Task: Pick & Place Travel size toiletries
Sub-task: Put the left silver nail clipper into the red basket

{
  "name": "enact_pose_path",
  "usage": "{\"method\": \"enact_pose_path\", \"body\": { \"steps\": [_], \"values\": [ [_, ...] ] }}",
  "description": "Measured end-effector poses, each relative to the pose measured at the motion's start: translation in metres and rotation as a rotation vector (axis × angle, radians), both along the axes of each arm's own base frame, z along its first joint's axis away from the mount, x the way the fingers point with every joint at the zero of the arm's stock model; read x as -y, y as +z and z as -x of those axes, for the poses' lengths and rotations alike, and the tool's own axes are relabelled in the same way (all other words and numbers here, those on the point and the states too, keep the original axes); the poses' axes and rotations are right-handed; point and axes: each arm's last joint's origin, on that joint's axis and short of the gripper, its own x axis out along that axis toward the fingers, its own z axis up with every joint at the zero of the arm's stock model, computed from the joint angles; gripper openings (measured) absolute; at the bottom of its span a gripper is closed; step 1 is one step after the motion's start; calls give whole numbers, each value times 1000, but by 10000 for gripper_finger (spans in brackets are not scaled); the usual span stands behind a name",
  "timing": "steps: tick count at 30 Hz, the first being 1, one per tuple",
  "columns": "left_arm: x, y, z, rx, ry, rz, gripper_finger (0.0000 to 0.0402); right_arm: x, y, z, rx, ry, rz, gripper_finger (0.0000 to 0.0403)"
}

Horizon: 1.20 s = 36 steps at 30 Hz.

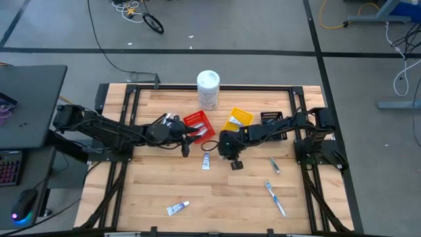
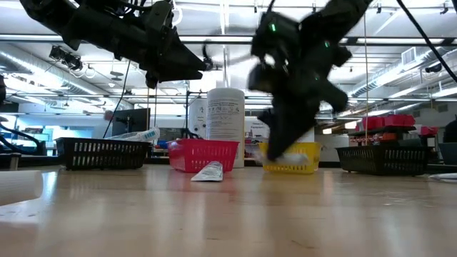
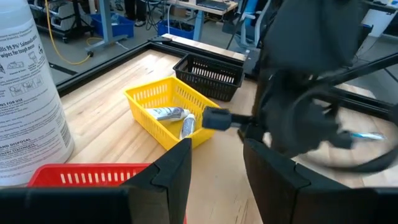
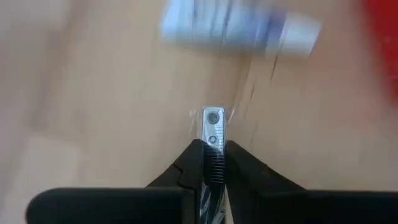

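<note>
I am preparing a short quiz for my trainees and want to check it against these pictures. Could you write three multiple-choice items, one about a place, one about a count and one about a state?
1. Where does the white-blue toothpaste tube in front of the red plastic bin lie?
A. in the red bin
B. on top of the canister
C. on the bare wooden table

2. How many small mesh bins stand on the table?
A. four
B. one
C. five

3. In what state is the right gripper?
A. open and empty
B. shut on a slim silvery item
C. shut on a red toothbrush

Answers:
1 C, the high view shows wood all around the tube.
2 A, the red bin, a yellow bin and two black bins stand in a row.
3 B, the right wrist view shows both fingers pressed against the item.
</note>
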Motion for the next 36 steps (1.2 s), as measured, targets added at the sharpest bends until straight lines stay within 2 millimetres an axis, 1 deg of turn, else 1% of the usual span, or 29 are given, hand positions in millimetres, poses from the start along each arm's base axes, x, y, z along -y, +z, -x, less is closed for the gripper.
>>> {"method": "enact_pose_path", "body": {
  "steps": [4,5,8,11,13,15,16,18,20,21,23,25,27,30,36],
  "values": [
    [0,0,0,-3,-4,-13,153,-7,36,-6,111,-10,44,49],
    [0,1,0,1,-4,-13,153,-8,48,-7,151,-17,62,49],
    [0,2,0,11,-8,-31,153,-13,94,-2,302,-39,108,48],
    [1,5,-1,28,-43,-81,153,-18,134,14,444,-55,127,48],
    [2,8,-2,49,-90,-104,153,-20,156,27,529,-69,121,48],
    [4,12,-3,93,-154,-121,153,-22,174,38,602,-97,83,48],
    [5,15,-3,120,-187,-125,153,-23,178,42,635,-113,57,48],
    [7,20,-4,172,-248,-136,153,-26,174,45,677,-133,16,47],
    [8,25,-5,236,-271,-142,153,-28,164,43,725,-140,-8,47],
    [8,25,-7,264,-276,-140,153,-30,158,42,755,-144,-24,47],
    [9,21,-10,265,-289,-138,153,-31,149,40,821,-156,-52,47],
    [10,16,-18,264,-303,-138,153,-30,137,42,847,-173,-76,47],
    [11,5,-25,225,-314,-133,153,-29,127,44,880,-197,-80,47],
    [12,-4,-42,194,-319,-153,153,-28,113,49,921,-223,-80,50],
    [15,1,-72,226,-337,-133,153,-26,89,60,934,-238,-106,52]
  ]
}}
